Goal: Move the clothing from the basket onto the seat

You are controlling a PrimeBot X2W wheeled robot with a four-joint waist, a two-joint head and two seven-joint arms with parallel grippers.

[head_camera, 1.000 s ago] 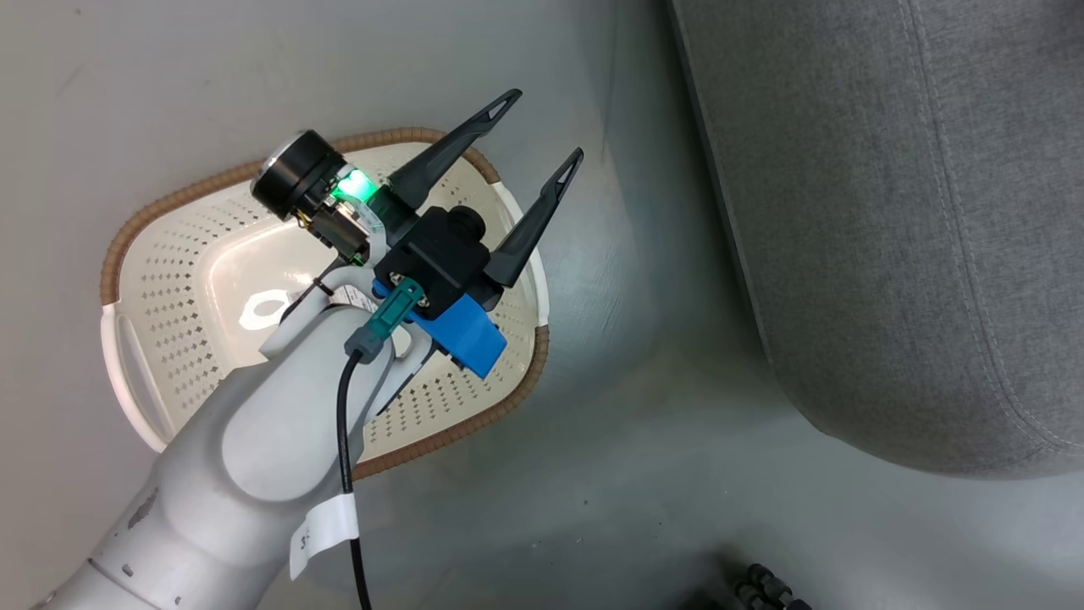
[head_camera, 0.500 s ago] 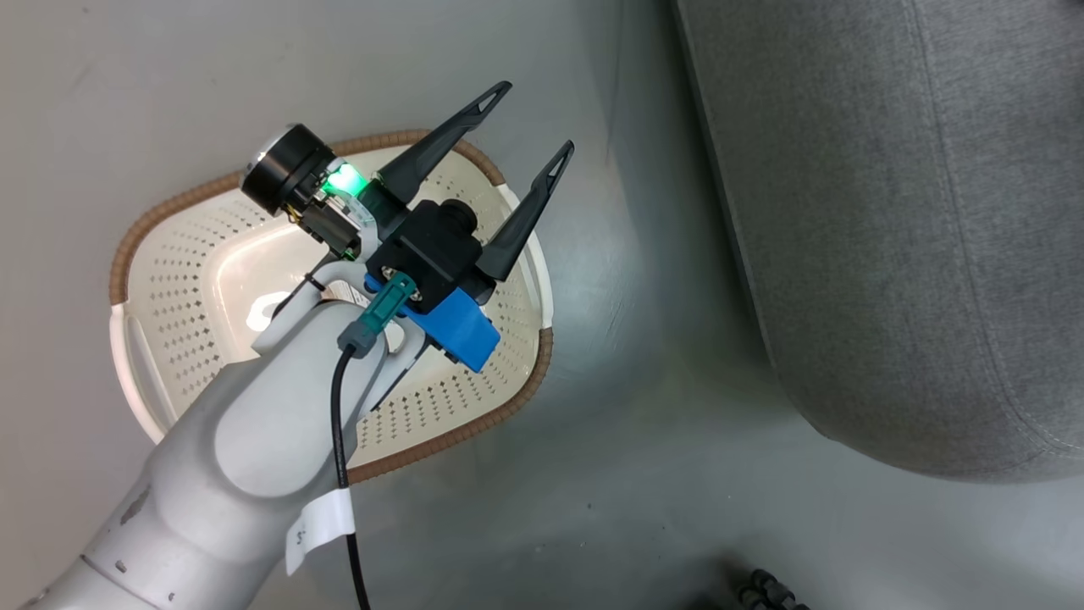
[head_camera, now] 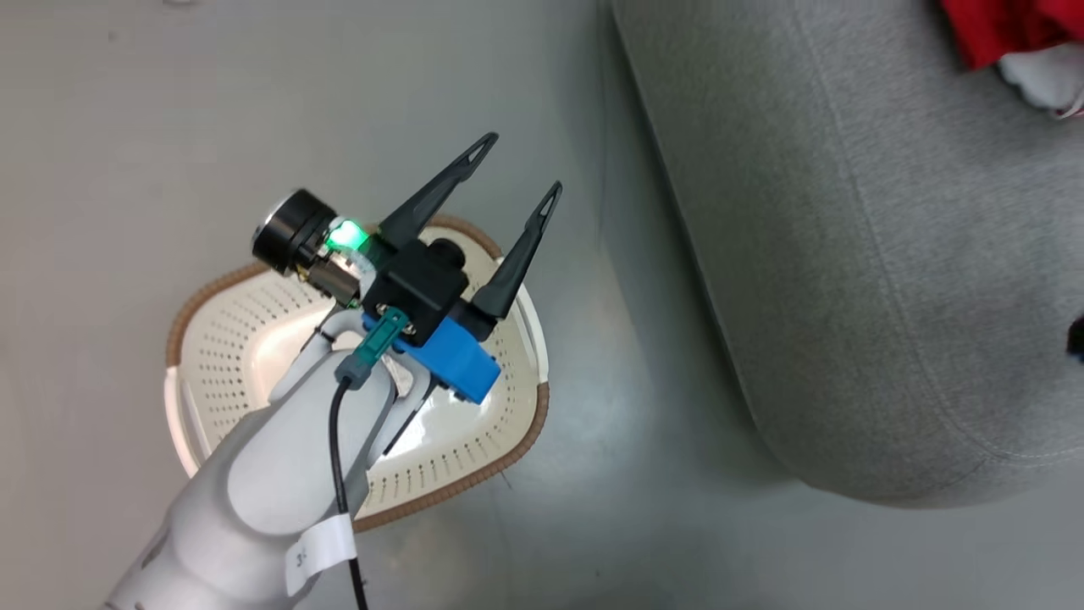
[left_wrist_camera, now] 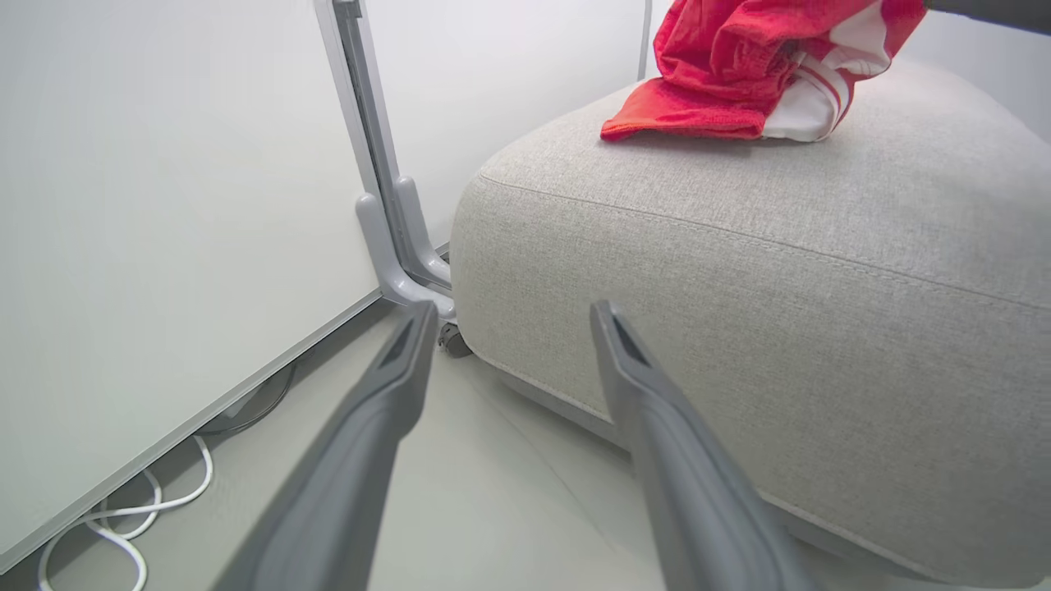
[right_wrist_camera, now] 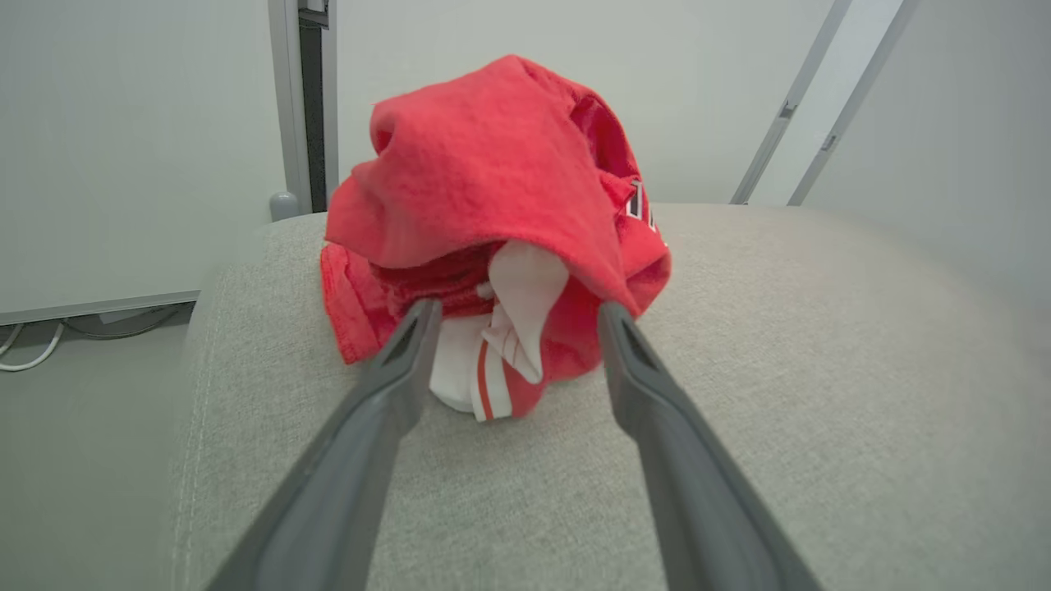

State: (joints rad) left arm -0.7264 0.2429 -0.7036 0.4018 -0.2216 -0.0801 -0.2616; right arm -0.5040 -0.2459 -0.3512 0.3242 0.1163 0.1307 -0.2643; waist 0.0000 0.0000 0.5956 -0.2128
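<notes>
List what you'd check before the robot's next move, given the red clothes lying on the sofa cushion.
1. Clothing resting on the seat: ok.
2. Right gripper open: ok.
3. Right gripper clear of the fabric: cannot tell; the pile sits right at its tips.
4. Left gripper open and empty: ok.
5. Basket emptied: ok where visible; the left forearm covers part.

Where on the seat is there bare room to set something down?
Bare: the seat from the clothing out to its rounded edge facing the basket. Crowded: that far corner, where the open right gripper points at the pile.
</notes>
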